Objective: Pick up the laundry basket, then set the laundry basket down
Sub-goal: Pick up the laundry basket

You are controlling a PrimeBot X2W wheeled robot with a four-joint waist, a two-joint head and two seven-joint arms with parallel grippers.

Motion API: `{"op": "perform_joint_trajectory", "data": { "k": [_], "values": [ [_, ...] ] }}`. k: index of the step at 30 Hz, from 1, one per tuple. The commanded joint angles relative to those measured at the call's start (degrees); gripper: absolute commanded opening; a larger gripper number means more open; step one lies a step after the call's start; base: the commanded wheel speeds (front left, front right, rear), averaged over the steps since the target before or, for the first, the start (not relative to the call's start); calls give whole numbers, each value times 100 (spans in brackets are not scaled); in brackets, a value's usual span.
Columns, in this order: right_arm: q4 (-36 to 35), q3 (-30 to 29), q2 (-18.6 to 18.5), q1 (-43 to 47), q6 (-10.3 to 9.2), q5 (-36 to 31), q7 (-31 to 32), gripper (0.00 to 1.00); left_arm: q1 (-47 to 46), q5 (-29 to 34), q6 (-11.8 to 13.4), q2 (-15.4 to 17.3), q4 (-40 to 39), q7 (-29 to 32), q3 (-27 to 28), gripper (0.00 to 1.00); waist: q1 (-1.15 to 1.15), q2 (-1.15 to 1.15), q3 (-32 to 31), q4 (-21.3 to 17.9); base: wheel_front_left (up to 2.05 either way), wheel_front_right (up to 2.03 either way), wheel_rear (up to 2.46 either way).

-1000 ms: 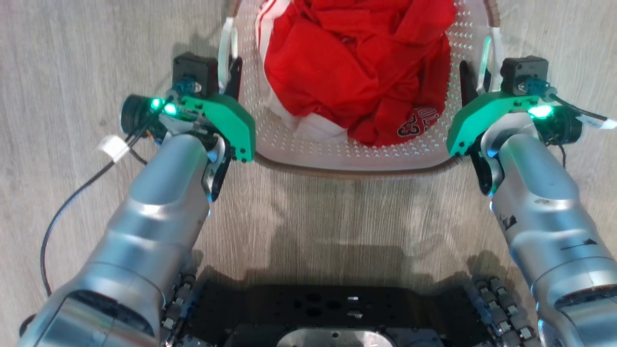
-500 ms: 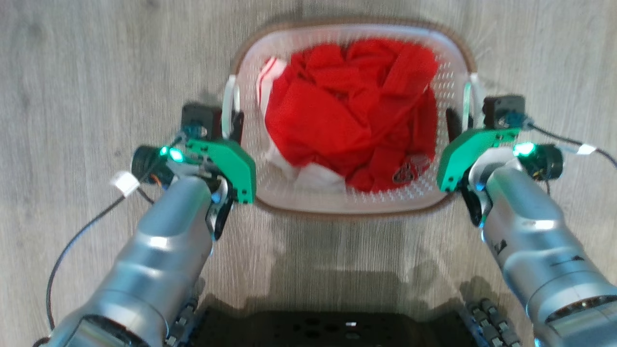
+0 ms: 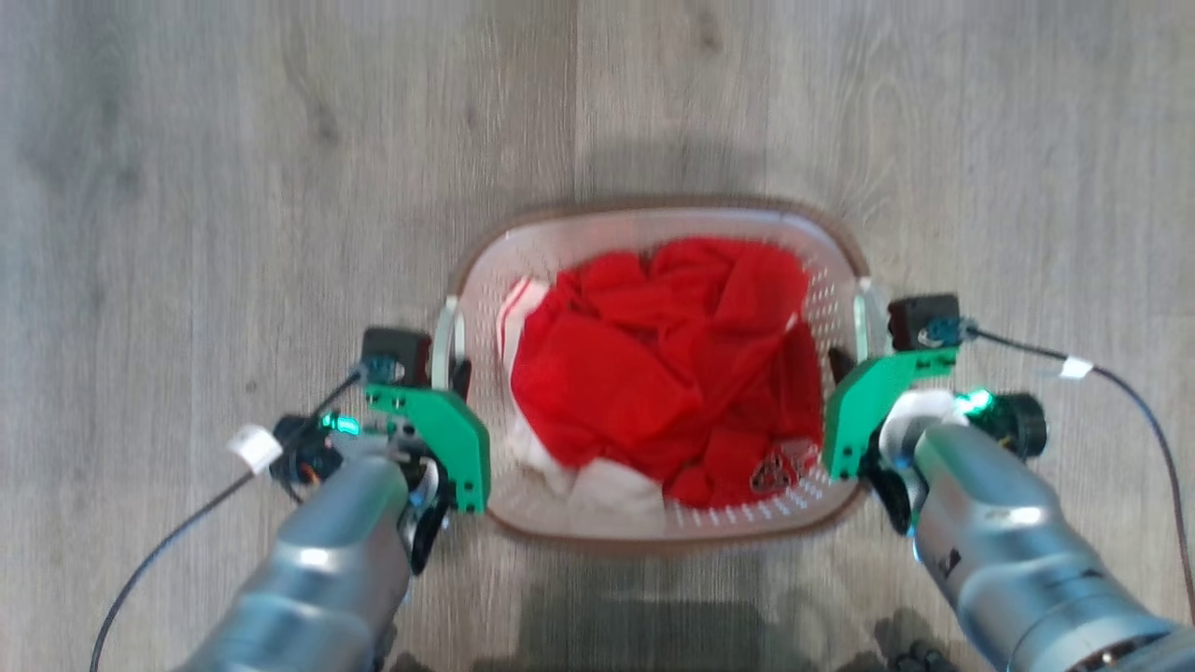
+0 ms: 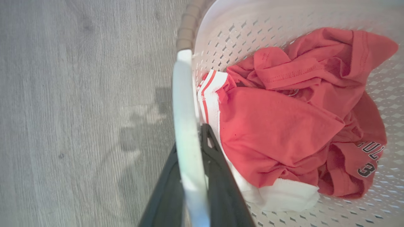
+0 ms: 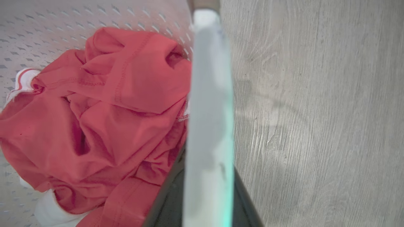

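The laundry basket (image 3: 653,207), white and perforated with a brown rim, hangs between my two arms, its shadow on the floor just beyond it. It holds red and white clothes (image 3: 653,373). My left gripper (image 3: 449,366) is shut on the white left handle (image 4: 186,110), which runs between its dark fingers (image 4: 217,176). My right gripper (image 3: 859,341) is shut on the right handle (image 5: 210,94) in the same way, one finger (image 5: 164,195) inside the basket wall (image 5: 63,15) and the other outside.
Grey wood-look floor (image 3: 233,187) lies on every side of the basket. Black cables (image 3: 1120,392) trail from both wrists. A white tag (image 3: 254,448) hangs on the left cable.
The camera has moved: the basket and both grippers now show lower and smaller, and the robot's dark base has left the picture. Both grippers keep their hold on the handles.
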Motion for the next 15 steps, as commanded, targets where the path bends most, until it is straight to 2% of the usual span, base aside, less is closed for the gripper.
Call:
{"op": "perform_joint_trajectory", "data": {
  "k": [1, 15],
  "values": [
    [32, 207, -14, 328, 12, 27, 48, 0, 80, -55, 6, 176, 14, -23, 30, 0, 1, 0, -282, -28, 0, 0, 0],
    [17, 1101, -14, 1216, 12, 759, 560, 0, 982, -741, 43, 176, 217, 105, -420, 0, 1, 0, -1553, -55, 0, 0, 0]
  ]
}}
